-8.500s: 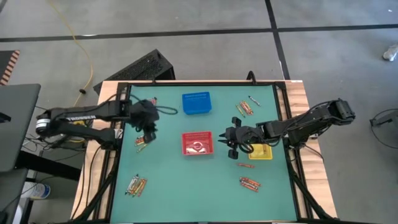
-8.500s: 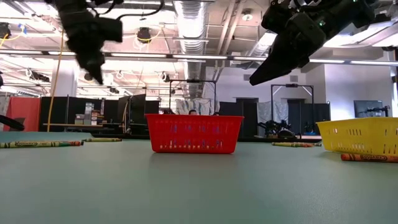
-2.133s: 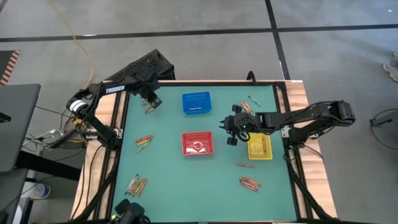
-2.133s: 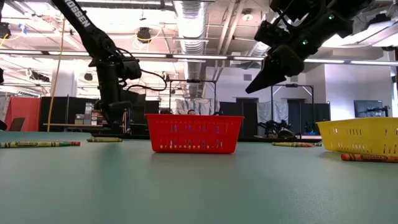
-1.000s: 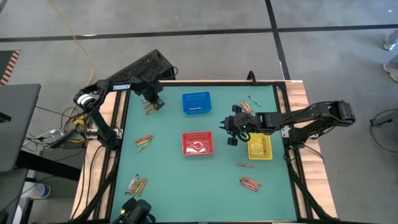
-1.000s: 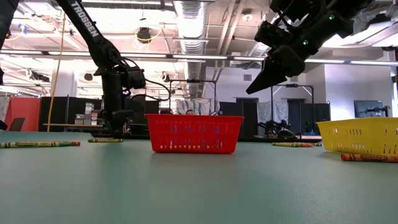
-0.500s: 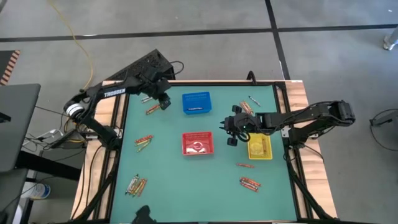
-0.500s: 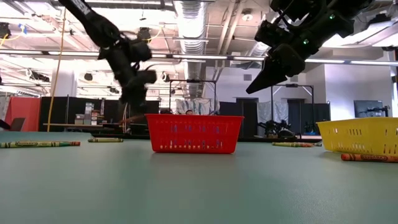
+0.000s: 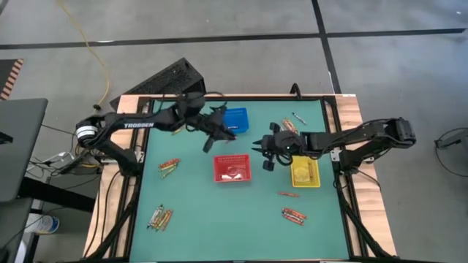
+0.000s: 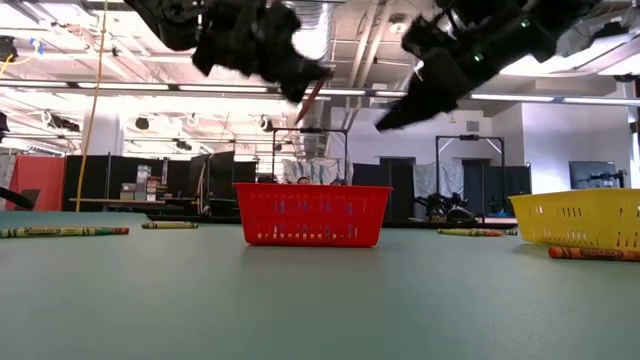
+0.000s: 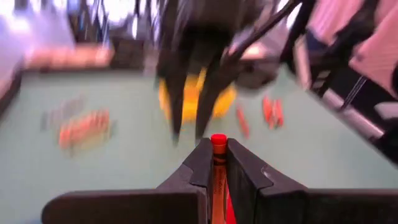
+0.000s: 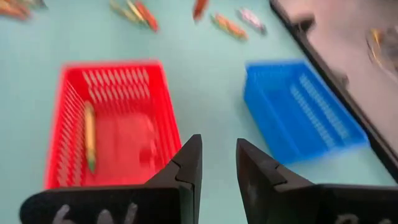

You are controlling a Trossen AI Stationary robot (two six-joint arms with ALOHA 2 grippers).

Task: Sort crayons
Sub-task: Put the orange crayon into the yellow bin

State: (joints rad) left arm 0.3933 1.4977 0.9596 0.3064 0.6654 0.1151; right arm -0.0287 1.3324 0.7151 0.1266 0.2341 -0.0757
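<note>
Above the green table, a red crayon is clamped in the left gripper, between the blue basket and red basket.
Right gripper hangs beside the red basket, fingers parted and empty. Loose crayons lie near the table's edges; a ceiling-lit hall stretches behind.

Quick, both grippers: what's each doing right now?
Left gripper: shut on a red crayon.
Right gripper: jaws apart, nothing held.

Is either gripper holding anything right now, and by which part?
The left gripper is shut on a red crayon, pinched along its shaft with one end poking out. The right gripper is open and empty.
</note>
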